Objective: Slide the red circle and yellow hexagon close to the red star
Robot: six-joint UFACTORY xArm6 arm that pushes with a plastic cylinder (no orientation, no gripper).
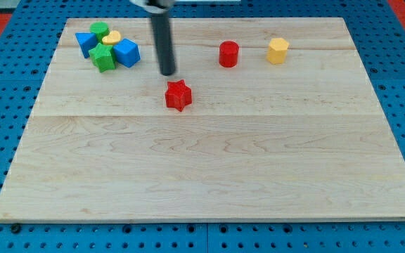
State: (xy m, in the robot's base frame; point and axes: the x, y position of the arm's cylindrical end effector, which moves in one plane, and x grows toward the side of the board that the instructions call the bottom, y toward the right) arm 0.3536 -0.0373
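The red star (178,95) lies on the wooden board a little left of centre, in the upper half. The red circle (228,54) stands up and to its right, near the view's top. The yellow hexagon (278,50) stands further right, level with the red circle. My tip (168,73) is at the end of the dark rod coming down from the view's top. It sits just above and slightly left of the red star, apart from it, and well left of the red circle.
A cluster of blocks sits at the top left: a blue block (86,43), a green block (100,31), a yellow block (112,36), a green star (104,58) and a blue cube (126,53). The wooden board (202,169) rests on a blue pegboard.
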